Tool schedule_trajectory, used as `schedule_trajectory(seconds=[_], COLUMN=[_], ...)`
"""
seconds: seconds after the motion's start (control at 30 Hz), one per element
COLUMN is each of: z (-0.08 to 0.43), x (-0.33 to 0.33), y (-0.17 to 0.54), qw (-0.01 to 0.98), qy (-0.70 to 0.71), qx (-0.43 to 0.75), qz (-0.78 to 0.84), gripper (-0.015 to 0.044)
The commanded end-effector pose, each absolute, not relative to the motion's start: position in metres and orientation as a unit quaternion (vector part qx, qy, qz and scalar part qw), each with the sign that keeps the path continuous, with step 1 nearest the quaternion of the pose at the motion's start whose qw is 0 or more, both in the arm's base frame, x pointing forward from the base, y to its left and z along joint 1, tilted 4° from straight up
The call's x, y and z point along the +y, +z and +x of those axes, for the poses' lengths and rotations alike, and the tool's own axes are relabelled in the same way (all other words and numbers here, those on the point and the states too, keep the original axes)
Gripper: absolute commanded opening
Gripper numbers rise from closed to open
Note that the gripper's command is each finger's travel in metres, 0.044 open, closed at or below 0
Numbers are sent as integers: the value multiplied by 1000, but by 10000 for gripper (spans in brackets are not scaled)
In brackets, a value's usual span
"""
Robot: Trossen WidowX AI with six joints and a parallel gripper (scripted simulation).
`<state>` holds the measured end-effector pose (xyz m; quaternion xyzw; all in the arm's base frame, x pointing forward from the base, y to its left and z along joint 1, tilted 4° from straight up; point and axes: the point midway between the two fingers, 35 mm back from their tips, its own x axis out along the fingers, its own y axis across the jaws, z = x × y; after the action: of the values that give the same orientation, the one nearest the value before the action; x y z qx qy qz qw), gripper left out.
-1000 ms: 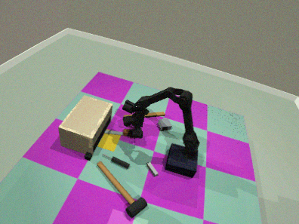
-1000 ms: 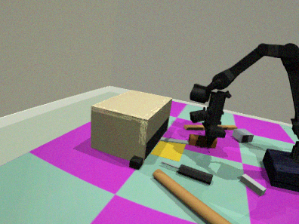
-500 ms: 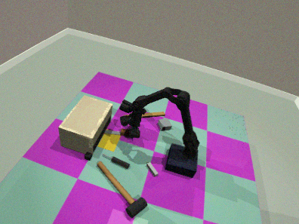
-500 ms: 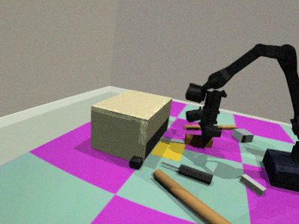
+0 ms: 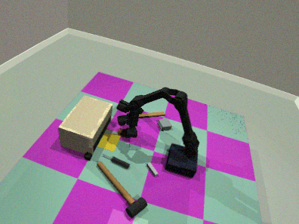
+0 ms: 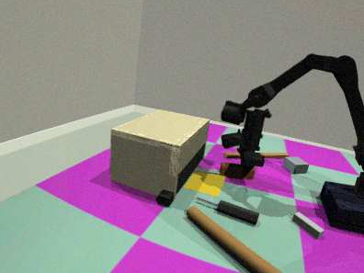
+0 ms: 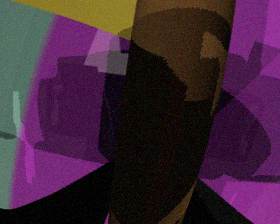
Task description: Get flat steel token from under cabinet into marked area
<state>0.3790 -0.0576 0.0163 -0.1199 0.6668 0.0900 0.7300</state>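
My gripper is shut on the brown handle of a tool, low over the table in front of the cabinet. The tool's thin grey blade points at the cabinet's dark lower front; I cannot tell whether its tip is underneath. The yellow marked area lies in front of the cabinet, beside the blade. The steel token cannot be made out in any view.
A black screwdriver and a mallet lie on the near side. A pale bar lies near the arm's base. A grey block and a wooden stick lie behind the gripper.
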Motion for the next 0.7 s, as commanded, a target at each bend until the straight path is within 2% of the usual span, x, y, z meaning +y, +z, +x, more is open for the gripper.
schedule_trajectory(seconds=[0.0,0.67], z=[385,403], x=[-56,-50], y=[17,19], qw=[731,731], qy=[88,88], qx=[666,666], qz=[-119,-119], gripper=[0,0])
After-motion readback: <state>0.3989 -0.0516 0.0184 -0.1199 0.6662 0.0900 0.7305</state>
